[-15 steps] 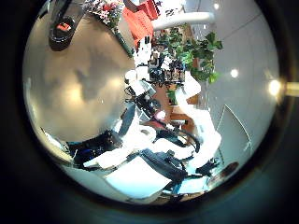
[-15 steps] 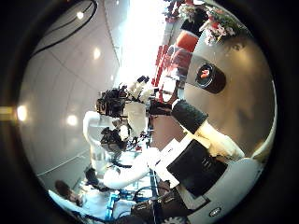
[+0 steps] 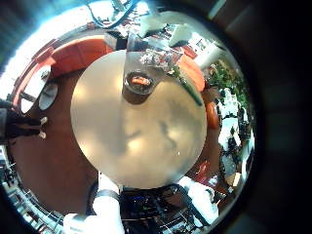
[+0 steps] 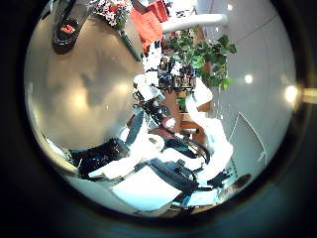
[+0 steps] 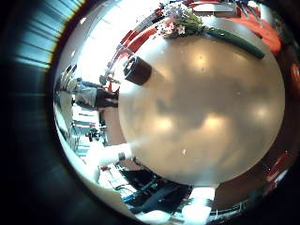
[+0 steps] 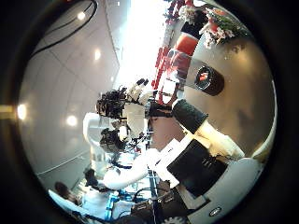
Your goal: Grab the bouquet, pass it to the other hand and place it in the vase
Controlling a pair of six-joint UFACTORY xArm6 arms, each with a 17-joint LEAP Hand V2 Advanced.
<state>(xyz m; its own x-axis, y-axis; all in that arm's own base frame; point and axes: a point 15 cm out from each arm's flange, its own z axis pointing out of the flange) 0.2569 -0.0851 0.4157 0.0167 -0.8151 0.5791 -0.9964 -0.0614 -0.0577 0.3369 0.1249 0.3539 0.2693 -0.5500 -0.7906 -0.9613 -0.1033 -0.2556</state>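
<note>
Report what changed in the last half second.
Hardly anything. The left hand and right hand barely shifted and hold nothing. The long-stemmed flower bouquet still lies on the round table, the cylindrical vase standing apart from it.

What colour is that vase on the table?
The vase looks clear with a black lower part, seen best in the right thumb side palm view.

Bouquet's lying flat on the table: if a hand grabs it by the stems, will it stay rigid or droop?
The bouquet lies flat on the round table, its long stems trailing from the flower head, so it will probably sag at the head end. The blooms look soft and crushable. It probably weighs little and could slide when nudged.
</note>
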